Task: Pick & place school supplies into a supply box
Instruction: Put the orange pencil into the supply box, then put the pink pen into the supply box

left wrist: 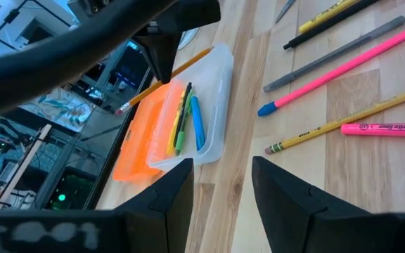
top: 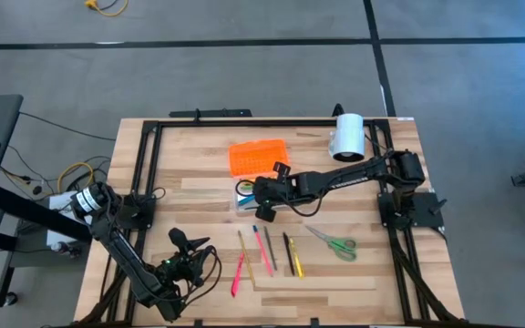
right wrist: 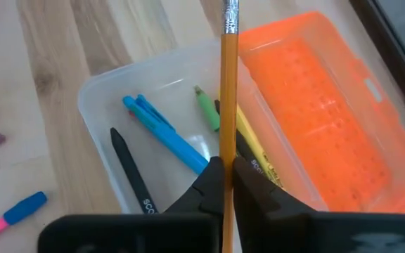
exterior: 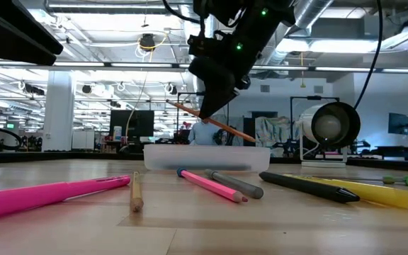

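The clear supply box (top: 247, 197) stands open mid-table, with blue, green, yellow and black pens (right wrist: 167, 140) inside it. Its orange lid (top: 258, 157) lies flat beside it on the far side. My right gripper (top: 264, 208) hovers over the box, shut on an orange pencil (exterior: 222, 127). My left gripper (left wrist: 223, 190) waits open near the front left, touching nothing. More supplies lie on the wood in front of the box: a pink highlighter (top: 237, 273), several pencils and pens (top: 267, 248), and green-handled scissors (top: 335, 244). My right gripper pinches the orange pencil's shaft (right wrist: 228, 151), about midway along it, between its two fingers (right wrist: 206, 179). The fingers slant down from above. The pencil is lifted clear over the open box and tilted, its eraser end (right wrist: 230, 14) sticking out past the fingertips.
A white cylinder (top: 347, 137) lies at the far right of the table. A black frame (top: 144, 164) runs around the work area. A pale strip (top: 313, 284) in the tabletop's wood pattern shows near the front edge. Bare wood shows left of the box.
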